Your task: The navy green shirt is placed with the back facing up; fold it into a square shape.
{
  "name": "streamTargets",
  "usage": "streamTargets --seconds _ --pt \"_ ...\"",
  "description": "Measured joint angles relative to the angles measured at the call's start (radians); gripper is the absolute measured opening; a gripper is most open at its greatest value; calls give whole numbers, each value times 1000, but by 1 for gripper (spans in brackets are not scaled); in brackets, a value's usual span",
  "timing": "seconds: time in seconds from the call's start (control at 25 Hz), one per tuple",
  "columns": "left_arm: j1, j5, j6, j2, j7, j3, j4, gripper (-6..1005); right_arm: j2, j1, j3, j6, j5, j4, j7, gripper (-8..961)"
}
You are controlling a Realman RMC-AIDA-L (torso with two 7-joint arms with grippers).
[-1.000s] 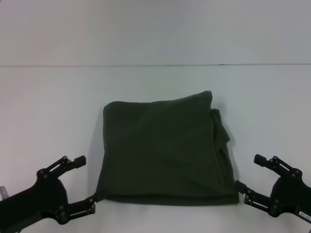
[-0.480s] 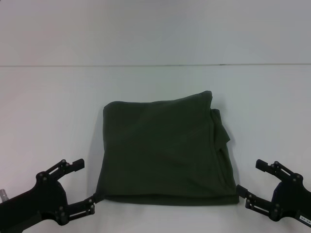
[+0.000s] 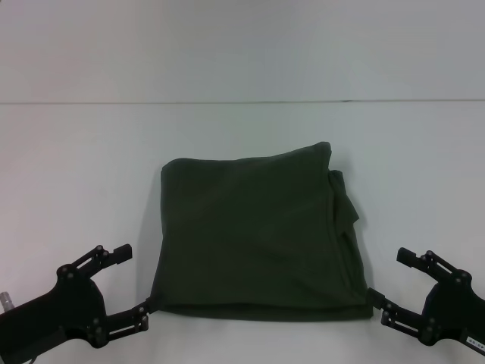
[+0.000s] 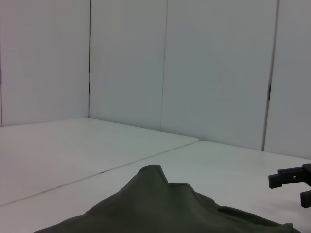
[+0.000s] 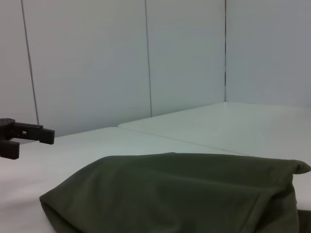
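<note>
Shirt (image 3: 258,235) lies folded into a rough square, plain side up, in the middle of the white table (image 3: 76,167). Some layers stick out unevenly along its right edge. Left gripper (image 3: 127,284) sits low at the near left corner of the shirt, fingers spread apart, the lower fingertip just beside the fabric. Right gripper (image 3: 386,277) sits at the near right corner, fingers likewise apart, holding nothing, the lower tip just beside the hem.
</note>
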Motion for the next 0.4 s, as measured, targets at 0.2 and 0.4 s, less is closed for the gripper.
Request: streamTargets --seconds 0.2,0.4 --pt "0 0 0 0 -1 0 0 917 0 1 2 -2 -1 0 0 900" --pt "0 0 -5 0 -2 0 -3 917 0 5 0 -2 -3 0 0 900"
